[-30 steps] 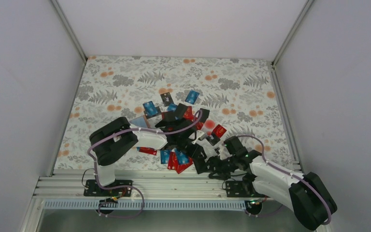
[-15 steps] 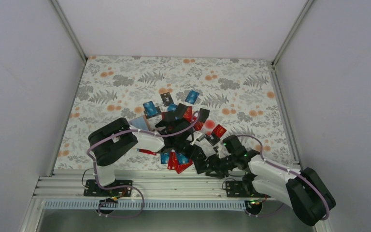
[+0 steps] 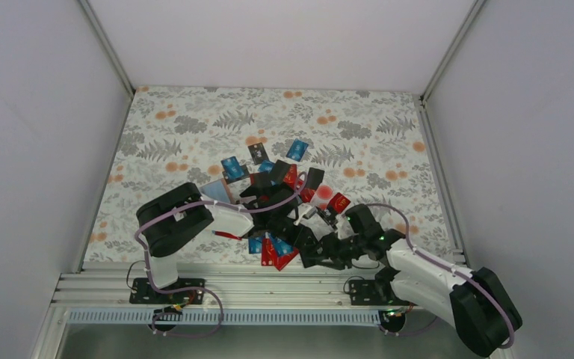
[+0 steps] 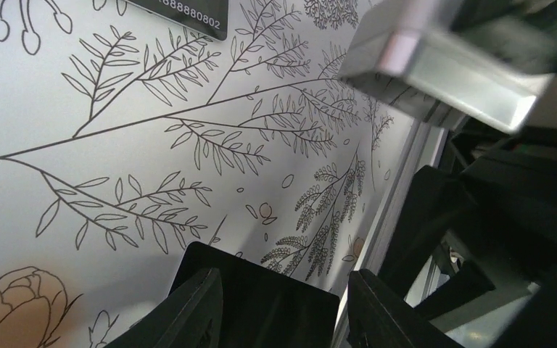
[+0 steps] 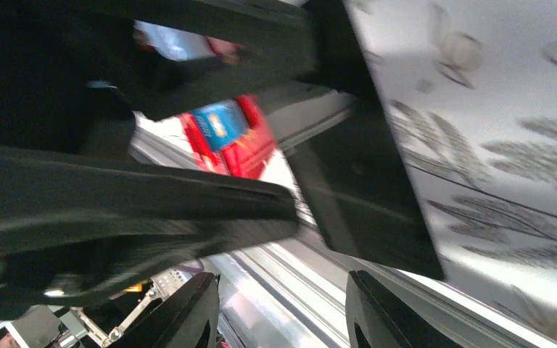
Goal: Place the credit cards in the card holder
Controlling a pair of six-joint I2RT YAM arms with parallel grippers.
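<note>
Left gripper (image 4: pixel 281 308): we judge it pinches a black card (image 4: pixel 255 279).
Right gripper (image 5: pixel 279 312): fingers spread, nothing between them.
Relation: the held card lies just left of the right gripper; we cannot tell its long axis.
Other cards (image 3: pixel 273 252): heaped beside both.
Holder: we cannot find it.

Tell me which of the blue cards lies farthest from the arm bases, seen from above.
The blue card at the back of the spread, just right of the lone black card. Every other blue card lies nearer.
</note>
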